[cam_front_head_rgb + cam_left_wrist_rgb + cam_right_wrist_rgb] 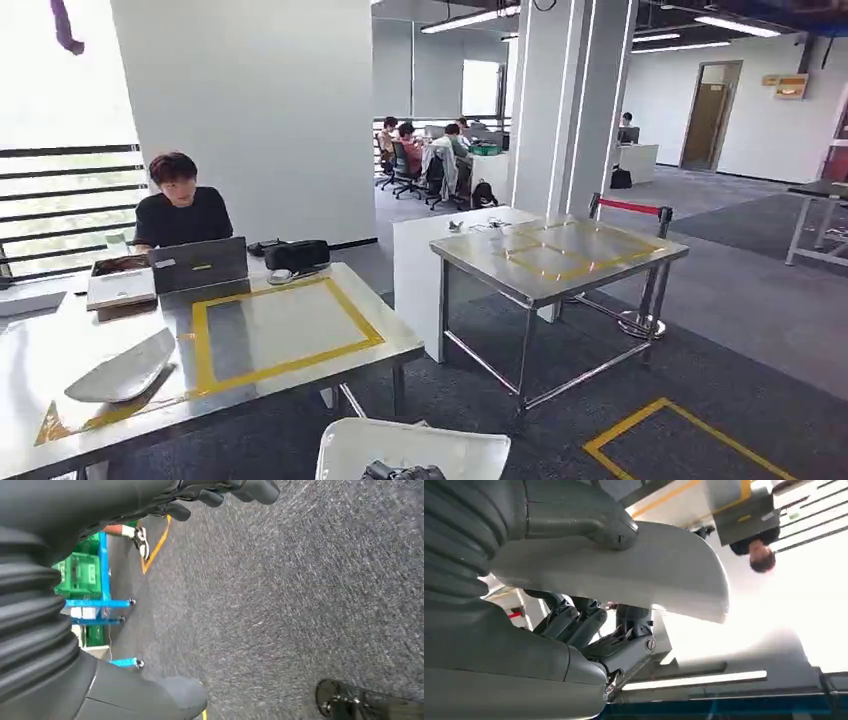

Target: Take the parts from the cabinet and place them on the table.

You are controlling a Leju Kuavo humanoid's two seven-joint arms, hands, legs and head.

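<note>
Curved white part, right hand gripping, probably plastic

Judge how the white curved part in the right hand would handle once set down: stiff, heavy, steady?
The white part looks like a thin moulded shell, so probably stiff and light. Its curved underside may rock on the steel table. The right hand grips it by one edge, so it may tilt.

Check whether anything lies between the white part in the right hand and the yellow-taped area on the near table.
Nothing visible blocks it. The right hand grips the white part low in the head view, just short of the near table. The taped rectangle is bare; another white part lies beside it, and the laptop sits beyond it.
</note>
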